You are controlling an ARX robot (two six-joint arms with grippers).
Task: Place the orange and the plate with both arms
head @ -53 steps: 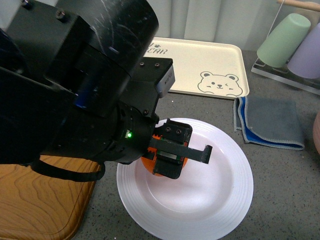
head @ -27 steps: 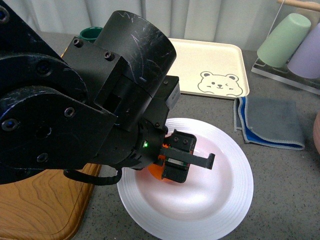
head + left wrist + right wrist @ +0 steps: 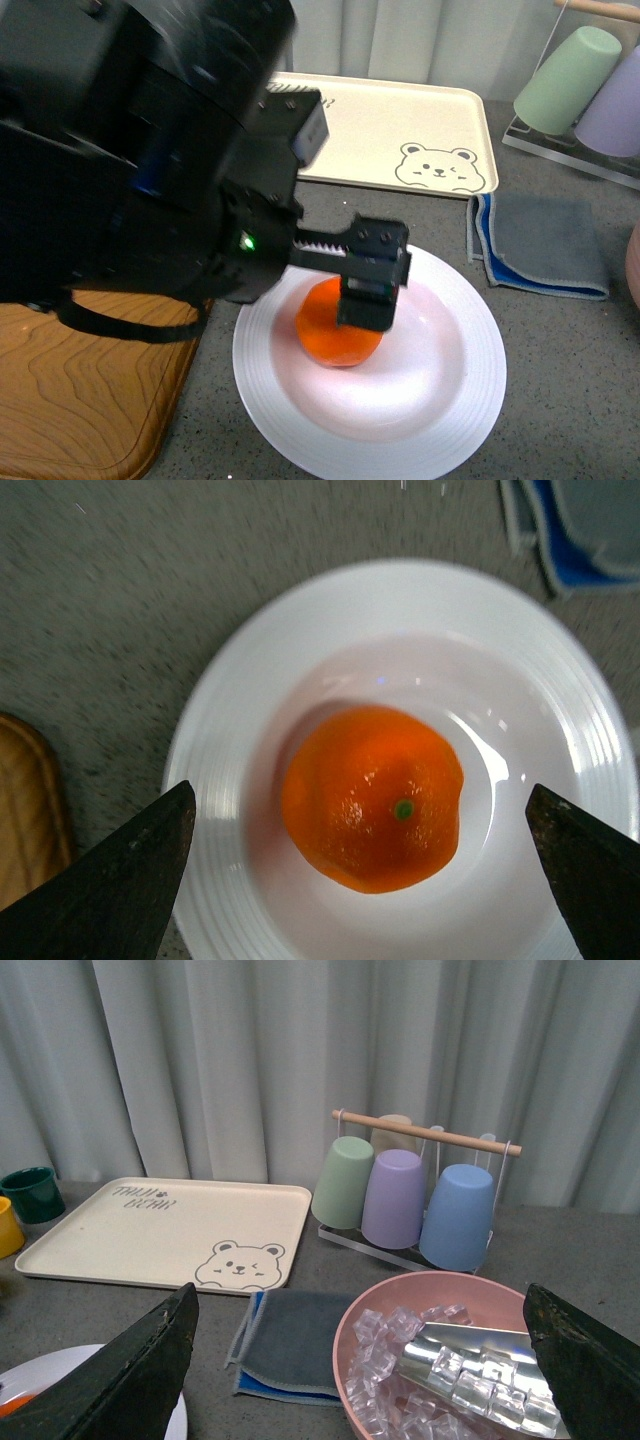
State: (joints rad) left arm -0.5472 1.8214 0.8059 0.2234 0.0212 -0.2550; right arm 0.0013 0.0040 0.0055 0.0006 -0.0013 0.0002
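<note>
Orange [image 3: 372, 798], round, dimpled, glossy, green stem dot up, sits free in the well of the plate [image 3: 455, 420], which is round, glossy white, with a ridged rim. Left gripper [image 3: 360, 788] hangs over the orange, jaws spread wide either side, gripping nothing. Grained wooden board [image 3: 70, 400] lies just left of plate on speckled grey tabletop [image 3: 570, 400]. Folded grey-blue cloth [image 3: 545, 245] lies right-behind plate. Cream bear tray [image 3: 400, 125] lies behind plate. Pleated grey curtain [image 3: 200, 1060] hangs farthest back. Only the right wrist view shows right gripper [image 3: 360, 1295], also spread wide and empty, and pink bowl [image 3: 440, 1280] holding ice [image 3: 385, 1345] and a metal scoop [image 3: 470, 1355].
</note>
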